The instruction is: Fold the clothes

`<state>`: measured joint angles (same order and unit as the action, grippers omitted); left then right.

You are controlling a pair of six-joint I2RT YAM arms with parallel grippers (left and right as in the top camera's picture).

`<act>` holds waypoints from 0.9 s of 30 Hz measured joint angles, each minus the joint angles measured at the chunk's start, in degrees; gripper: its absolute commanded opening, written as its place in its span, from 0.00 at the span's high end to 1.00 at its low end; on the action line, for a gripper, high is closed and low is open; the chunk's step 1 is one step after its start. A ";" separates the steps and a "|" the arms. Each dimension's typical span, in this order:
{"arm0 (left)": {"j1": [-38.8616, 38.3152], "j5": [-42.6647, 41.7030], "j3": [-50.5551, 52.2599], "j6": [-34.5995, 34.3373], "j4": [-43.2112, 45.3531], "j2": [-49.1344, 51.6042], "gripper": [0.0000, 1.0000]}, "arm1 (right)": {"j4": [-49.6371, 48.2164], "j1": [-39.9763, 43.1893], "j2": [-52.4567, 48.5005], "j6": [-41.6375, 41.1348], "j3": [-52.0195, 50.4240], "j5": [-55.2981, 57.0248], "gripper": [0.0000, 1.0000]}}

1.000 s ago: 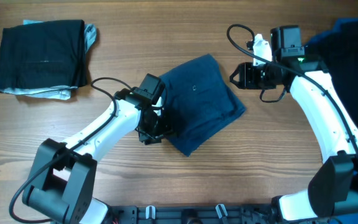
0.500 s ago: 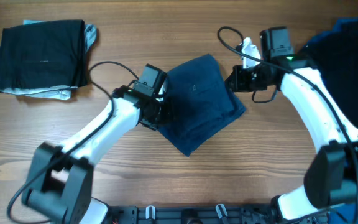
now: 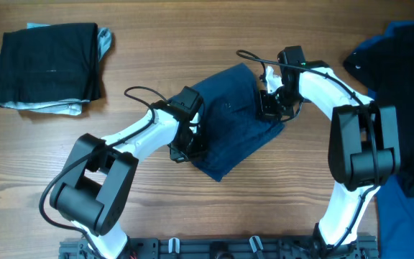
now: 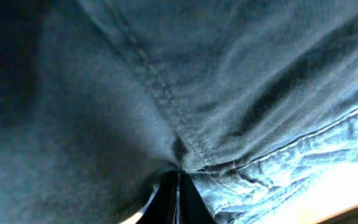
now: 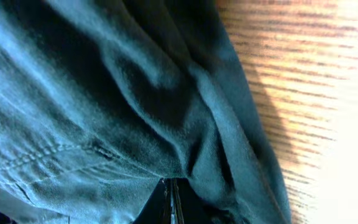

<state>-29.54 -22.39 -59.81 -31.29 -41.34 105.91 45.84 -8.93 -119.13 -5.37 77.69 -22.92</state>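
Note:
Navy denim-like shorts [image 3: 232, 126] lie folded and skewed on the middle of the wooden table [image 3: 300, 194]; a small button shows on top. My left gripper [image 3: 183, 149] is at their lower-left edge, jaws shut with the fabric [image 4: 229, 93] puckered at the tips [image 4: 178, 186]. My right gripper [image 3: 268, 108] is at their upper-right edge, jaws shut with folds of the cloth [image 5: 104, 93] gathered at the tips [image 5: 170, 193]. Bare wood shows to the right of the cloth in the right wrist view.
A folded black garment [image 3: 49, 65] rests on a pale grey piece at the far left. A heap of blue and black clothes [image 3: 408, 86] fills the right edge. Cables loop over both arms.
Both arms moved inward onto the shorts. The right gripper came left from bare wood onto the upper-right edge, the left settled on the lower-left edge, and both jaws shut.

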 measured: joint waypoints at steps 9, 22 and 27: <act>0.00 7.26 -1.77 2.54 0.59 -20.72 0.92 | -0.42 -0.13 10.29 0.26 3.26 -0.28 0.96; 7.17 29.46 -3.30 3.63 10.45 -10.80 0.96 | -23.26 -0.15 9.18 -0.24 5.92 -3.21 0.96; 10.40 29.90 -3.28 3.63 10.80 -0.50 0.96 | -28.92 -0.15 -6.10 -0.33 5.90 -7.93 0.96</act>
<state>-19.14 7.51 -63.09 -27.66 -30.55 105.41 16.93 -9.08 -125.23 -5.69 83.59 -30.85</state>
